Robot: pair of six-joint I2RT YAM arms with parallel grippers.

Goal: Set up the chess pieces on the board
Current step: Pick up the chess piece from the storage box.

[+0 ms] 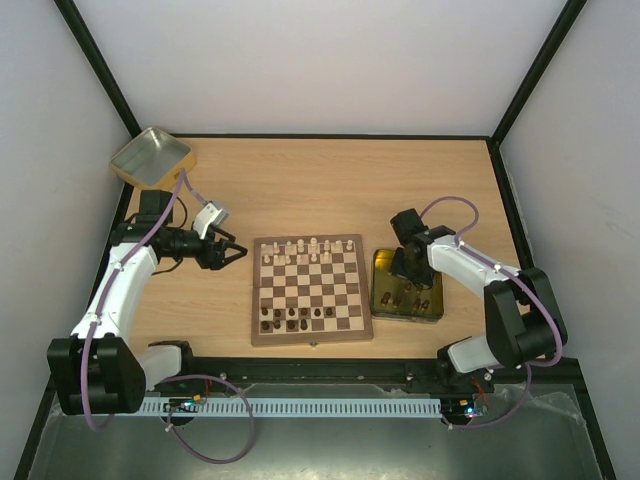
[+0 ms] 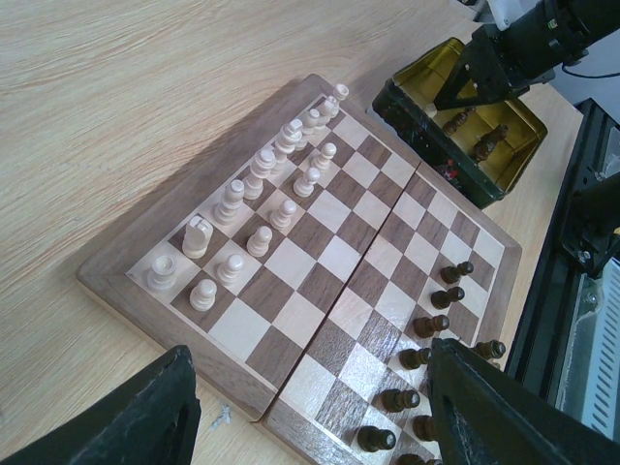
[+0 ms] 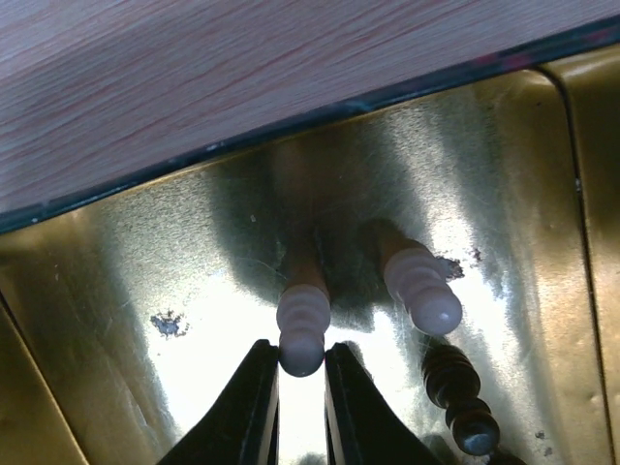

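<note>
You had the right gripper (image 3: 301, 373) down inside the gold tin (image 1: 432, 312) that sat just beside the board's (image 1: 312, 340) right edge. Its jaws stood narrow, pinching the rounded end of an upright piece (image 3: 302, 315). That piece stood upright on the tin floor, rounded end pointing up at the gripper. It read pale in the wrist view, though glare off the metal made the colour hard to trust. A second piece (image 3: 421, 291) stood just beside it, approx. parallel, and a dark piece (image 3: 455, 387) lay nearer the right finger. On the board, the cream pieces (image 1: 300, 250) stood upright along the far rows and the dark pieces (image 1: 290, 318) stood upright along the near rows. Your left gripper (image 1: 232, 250) hovered over the table (image 1: 420, 180) left of the board — jaws spread wide, holding nothing. Another gold tin (image 1: 150, 158) sat at the far-left corner.
</note>
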